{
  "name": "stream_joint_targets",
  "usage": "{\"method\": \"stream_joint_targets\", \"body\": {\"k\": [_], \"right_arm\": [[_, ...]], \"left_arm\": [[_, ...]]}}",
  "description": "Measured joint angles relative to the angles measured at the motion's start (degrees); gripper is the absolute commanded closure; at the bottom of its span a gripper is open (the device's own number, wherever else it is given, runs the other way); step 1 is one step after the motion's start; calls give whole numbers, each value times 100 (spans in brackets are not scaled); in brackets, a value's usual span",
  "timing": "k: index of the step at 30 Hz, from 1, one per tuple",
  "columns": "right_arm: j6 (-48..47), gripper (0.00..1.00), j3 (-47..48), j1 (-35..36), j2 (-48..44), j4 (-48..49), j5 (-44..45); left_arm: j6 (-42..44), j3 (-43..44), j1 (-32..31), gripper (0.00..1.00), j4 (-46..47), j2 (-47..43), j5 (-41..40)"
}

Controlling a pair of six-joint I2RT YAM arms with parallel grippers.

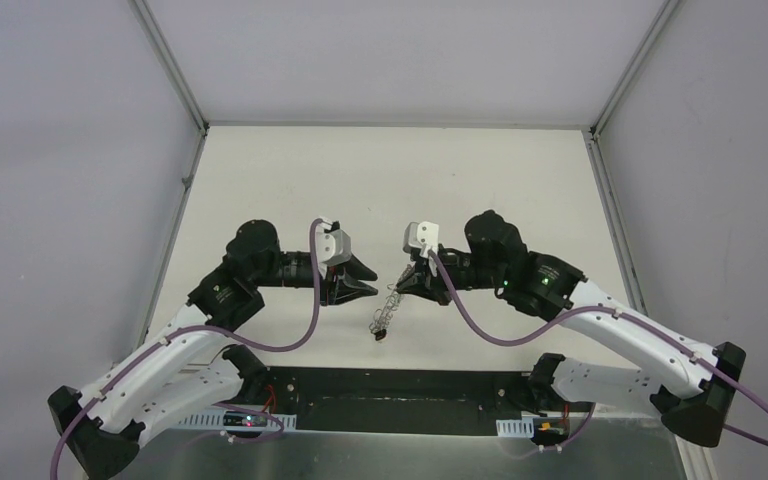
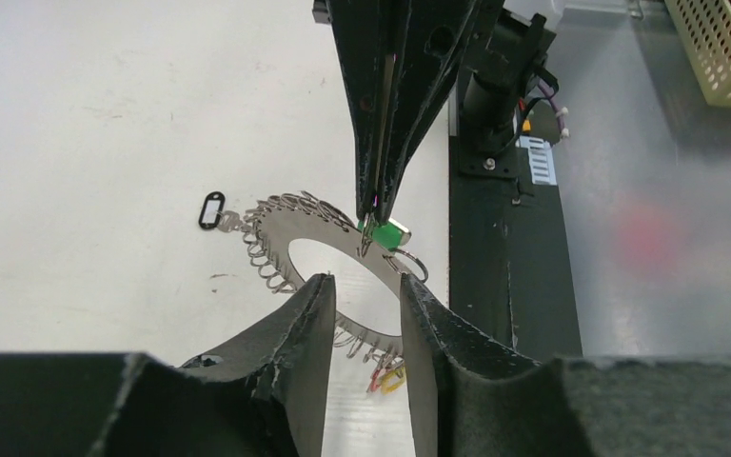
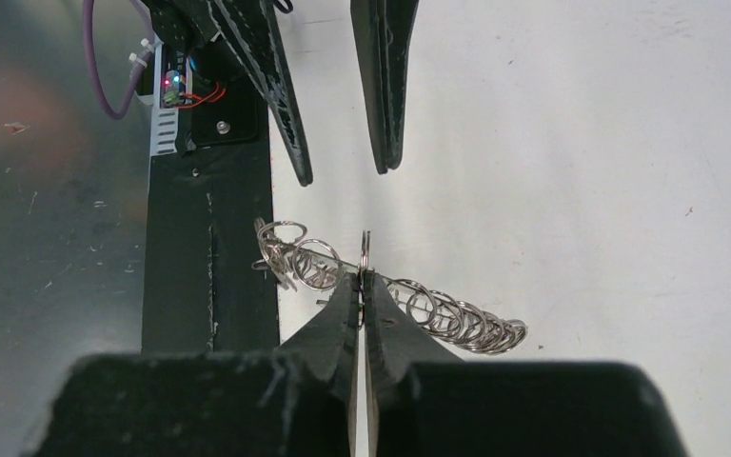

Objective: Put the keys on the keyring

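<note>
The right tool (image 3: pixel 360 279) is pinching the flat grey, wire-looped keyring (image 2: pixel 295 219) tight beside a green tag (image 2: pixel 395 234), while the left tool (image 2: pixel 366 284) is hanging half-open, empty.

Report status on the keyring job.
Right gripper shut on keyring, held on edge. Left gripper open, clear of it. Green key by the grip, black key at opposite rim. Nothing in the way.

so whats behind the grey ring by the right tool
A bright green plastic tag shows behind the flat grey keyring; the ring and right tool cover its key.
</note>
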Motion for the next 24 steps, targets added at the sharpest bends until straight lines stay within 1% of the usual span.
{"method": "stream_joint_targets", "body": {"k": [10,13,17,20,24], "right_arm": [[127,100,745,0,450,-739,-48],[190,100,874,0,564,-855,-57],[234,100,903,0,640,-981,-81],[240,100,903,0,658,-1049,-87],[256,100,903,0,662,-1060,-90]], "left_arm": [[455,149,-61,69,-103,540,225],[487,179,-120,72,-94,636,264],[487,179,-155,73,-87,688,275],[481,179,-164,81,-13,688,275],[424,177,-192,83,120,691,280]]}}
